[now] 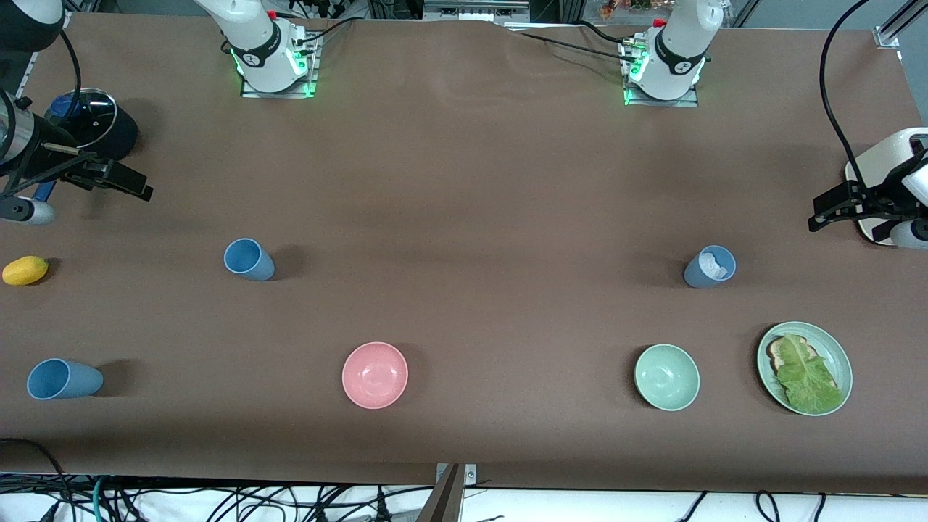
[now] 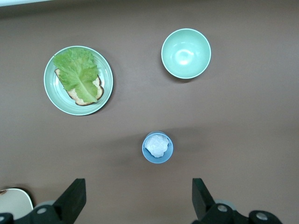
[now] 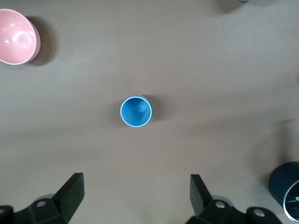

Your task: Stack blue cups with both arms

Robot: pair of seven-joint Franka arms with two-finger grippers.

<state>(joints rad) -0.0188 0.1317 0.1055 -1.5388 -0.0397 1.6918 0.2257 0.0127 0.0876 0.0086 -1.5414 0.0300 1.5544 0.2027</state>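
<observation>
Table (image 1: 464,181): brown, wide, nothing stacked yet.

Both arms are held high at the table's ends. Left gripper (image 2: 135,205) is hung over the end edge at the left arm's end, beside a white object (image 1: 881,163) there; fingers are spread wide, nothing held. Right gripper (image 3: 135,205) is hung over the corner at the right arm's end, by the black pot (image 1: 98,130); also spread wide and empty.

Plate (image 1: 841,359) with toast and lettuce, near the camera-side edge at the left arm's end. Green bowl (image 1: 667,377) and pink bowl (image 1: 375,375) are set along the same edge, pink nearer the middle.

Three blue cups are seen:
- sky-blue cup (image 1: 249,259), upright, empty, mid-depth toward the right arm's end; centred in the right wrist view.
- grey-blue cup (image 1: 710,267), upright, mid-depth toward the left arm's end, with something white crumpled inside.
- third blue cup (image 1: 64,379), near the camera-side corner at the right arm's end.

Lemon (image 1: 25,270) at the right arm's end edge.

Risks, as judged:
- Nesting could be blocked by the white wad if the grey-blue cup is used as the base.
- A light tapered cup could be tipped or squeezed out by an off-centre pinch.
- The wrong cup could be picked, three being present.
</observation>
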